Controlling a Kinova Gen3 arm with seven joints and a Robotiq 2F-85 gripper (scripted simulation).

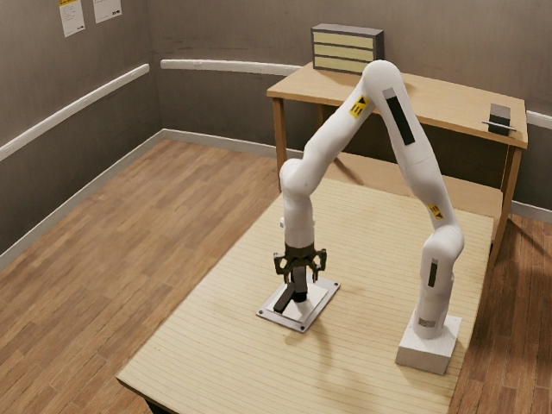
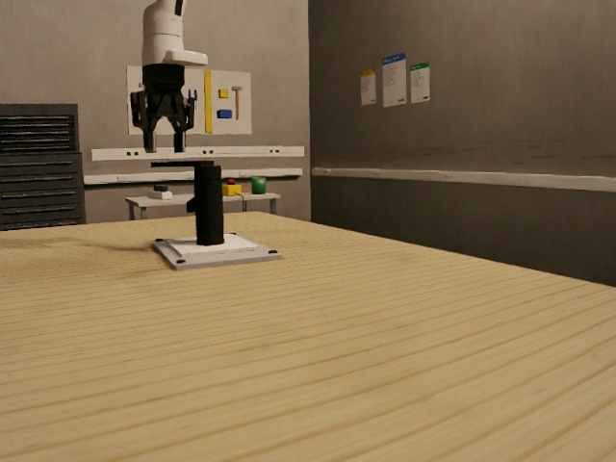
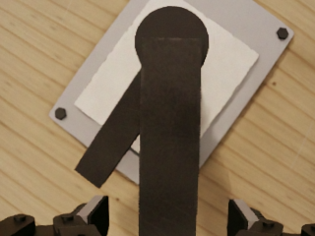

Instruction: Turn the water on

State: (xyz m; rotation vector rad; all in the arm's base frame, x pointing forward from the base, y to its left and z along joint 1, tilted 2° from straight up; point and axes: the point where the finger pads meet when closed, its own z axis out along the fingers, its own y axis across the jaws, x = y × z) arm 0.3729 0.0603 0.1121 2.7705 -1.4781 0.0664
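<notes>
I've got the black two-finger gripper mostly open, empty, just above the flat dark tap lever. Approach step; next, drop astride it, close, lift.

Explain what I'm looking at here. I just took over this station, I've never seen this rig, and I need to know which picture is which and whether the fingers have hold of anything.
The white jointed machine is a robot arm bolted to a white block on the slatted wooden table. One picture looks down from high in the room, one looks across the table from low down, and one comes from a camera on the wrist, pointing straight down.

On the table stands the tap: a dark upright post on a grey base plate. Its flat lever lies level on top; the thinner dark bar beside it is the spout.

The gripper hangs just above the lever. Its fingers stand open on either side and hold nothing. The lever is not yet lifted.
</notes>
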